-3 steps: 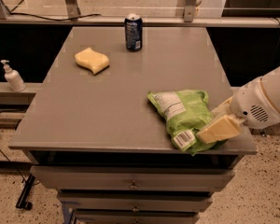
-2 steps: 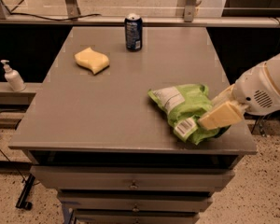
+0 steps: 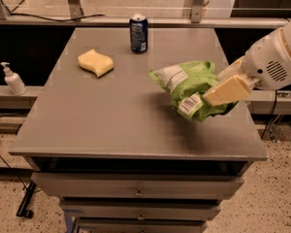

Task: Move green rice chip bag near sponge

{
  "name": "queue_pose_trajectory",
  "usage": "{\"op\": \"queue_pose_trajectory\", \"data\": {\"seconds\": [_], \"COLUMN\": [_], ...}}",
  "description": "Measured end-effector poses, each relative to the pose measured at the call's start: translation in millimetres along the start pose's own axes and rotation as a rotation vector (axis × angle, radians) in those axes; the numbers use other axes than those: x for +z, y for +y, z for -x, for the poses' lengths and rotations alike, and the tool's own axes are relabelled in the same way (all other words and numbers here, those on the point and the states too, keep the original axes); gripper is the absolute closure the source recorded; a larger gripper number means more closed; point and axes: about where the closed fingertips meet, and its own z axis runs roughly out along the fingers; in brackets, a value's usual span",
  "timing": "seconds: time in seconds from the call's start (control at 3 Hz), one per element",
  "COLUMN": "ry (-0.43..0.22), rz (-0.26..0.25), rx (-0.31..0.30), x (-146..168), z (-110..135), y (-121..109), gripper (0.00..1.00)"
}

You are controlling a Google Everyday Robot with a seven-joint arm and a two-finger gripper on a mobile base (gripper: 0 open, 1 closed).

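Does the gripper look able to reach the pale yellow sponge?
Probably yes: the gripper holds the crinkly lime-green bag above the table's right side, and only bare grey tabletop lies before the sponge.

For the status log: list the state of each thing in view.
green rice chip bag: crumpled, held off the table.
end effector: shut on the bag, over the table's right side.
sponge: flat on the table, back left.
soda can: upright, back edge.
pump bottle: upright, left ledge.
drawers: shut.
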Motion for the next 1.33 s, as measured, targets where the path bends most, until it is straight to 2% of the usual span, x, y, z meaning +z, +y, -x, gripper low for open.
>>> {"op": "queue_pose_trajectory", "data": {"seconds": [0.33, 0.67, 1.33], "ry": [-0.021, -0.05, -0.015], "rz": [-0.026, -0.024, 0.015], "rx": [0.039, 0.035, -0.017], "x": [11.6, 39.3, 118.0], "z": [12.3, 43.8, 87.8], "y": [-8.8, -19.7, -32.8], "gripper": [1.0, 1.0, 1.0]}}
